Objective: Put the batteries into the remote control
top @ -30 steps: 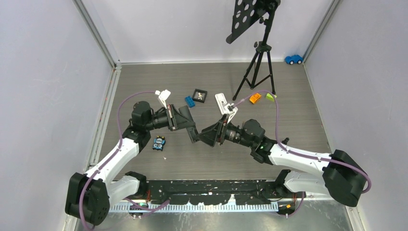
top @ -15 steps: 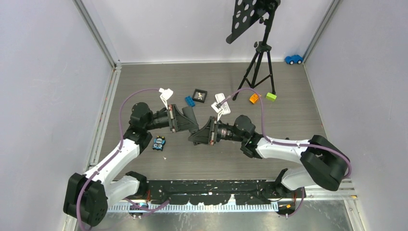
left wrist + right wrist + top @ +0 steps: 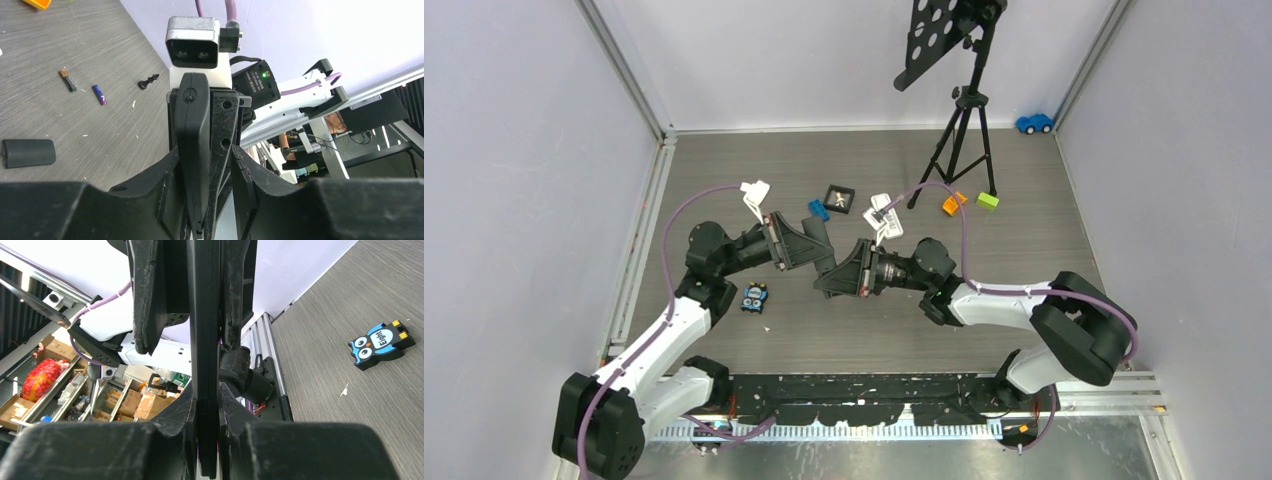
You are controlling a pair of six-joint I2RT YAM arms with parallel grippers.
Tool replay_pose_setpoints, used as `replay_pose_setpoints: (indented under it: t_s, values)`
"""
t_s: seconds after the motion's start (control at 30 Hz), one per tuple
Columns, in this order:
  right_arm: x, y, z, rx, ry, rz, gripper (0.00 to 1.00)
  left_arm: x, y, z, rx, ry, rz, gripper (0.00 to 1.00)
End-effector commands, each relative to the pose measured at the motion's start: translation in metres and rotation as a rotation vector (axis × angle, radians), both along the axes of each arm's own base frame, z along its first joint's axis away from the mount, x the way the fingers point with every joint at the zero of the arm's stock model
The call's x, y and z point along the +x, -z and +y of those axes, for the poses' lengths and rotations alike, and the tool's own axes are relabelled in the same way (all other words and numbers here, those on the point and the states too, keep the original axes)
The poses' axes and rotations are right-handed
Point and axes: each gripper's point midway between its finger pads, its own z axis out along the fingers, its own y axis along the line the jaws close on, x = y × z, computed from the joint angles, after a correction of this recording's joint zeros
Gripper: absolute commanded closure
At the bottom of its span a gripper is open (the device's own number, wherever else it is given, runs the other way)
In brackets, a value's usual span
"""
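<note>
The two arms meet mid-table over the black remote control (image 3: pixel 192 125), held edge-on above the table. The right gripper (image 3: pixel 204 395) pinches it flat between its fingers, while the left gripper (image 3: pixel 205 155) has its fingers spread to either side, with a gap showing on one side. I can't see the remote's battery bay from here; a greenish battery (image 3: pixel 69 80) and a purple-blue battery (image 3: pixel 99 94) lie loose on the table (image 3: pixel 100 40), side by side but apart, with a dark grey cover (image 3: pixel 29 152) nearby. Farther back, a small black tray (image 3: pixel 829 194) holds one small pale thing I can't make out.
</note>
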Motion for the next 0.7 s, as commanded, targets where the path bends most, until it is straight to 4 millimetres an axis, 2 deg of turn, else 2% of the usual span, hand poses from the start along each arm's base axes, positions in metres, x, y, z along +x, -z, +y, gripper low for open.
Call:
replay_pose_setpoints:
  t_s: [0.0,0.07,0.13,0.17,0.27,0.33,0.37,0.4,0.5,0.57,0.6,0.67]
  values:
    - [-0.004,-0.026,0.0,0.072,-0.036,-0.041,0.93,0.007,-0.015,0.0,-0.045,-0.037,-0.057,0.65]
    - [-0.004,-0.025,-0.001,0.059,-0.045,-0.036,0.94,0.007,-0.017,0.0,-0.054,-0.036,-0.064,0.75]
    - [-0.003,-0.021,-0.002,0.04,-0.047,-0.028,0.94,0.009,-0.016,0.0,-0.052,-0.039,-0.068,0.96]
    - [0.0,-0.02,-0.005,0.032,-0.037,-0.025,0.88,0.009,-0.016,0.0,-0.05,-0.042,-0.071,1.0]
    - [0.017,-0.016,-0.022,0.026,0.046,-0.028,0.49,0.018,-0.008,0.002,-0.019,-0.096,-0.063,1.0]
    - [0.037,-0.016,-0.041,0.022,0.15,-0.02,0.34,0.032,0.01,0.007,0.056,-0.179,-0.022,1.0]
    - [0.045,-0.019,-0.051,0.015,0.203,-0.026,0.32,0.039,0.021,0.012,0.108,-0.236,0.0,1.0]
    - [0.056,-0.012,-0.059,-0.025,0.262,-0.012,0.31,0.046,0.033,0.019,0.163,-0.299,0.018,1.0]
    - [0.082,0.025,-0.085,-0.269,0.46,0.005,0.3,0.063,0.066,0.05,0.338,-0.5,0.087,1.0]
    - [0.105,0.053,-0.117,-0.466,0.662,0.042,0.32,0.062,0.079,0.06,0.407,-0.536,0.111,1.0]
    - [0.118,0.067,-0.141,-0.576,0.798,0.068,0.33,0.06,0.078,0.059,0.409,-0.524,0.101,1.0]
    - [0.132,0.093,-0.193,-0.794,1.039,0.141,0.37,0.056,0.075,0.054,0.396,-0.485,0.086,1.0]
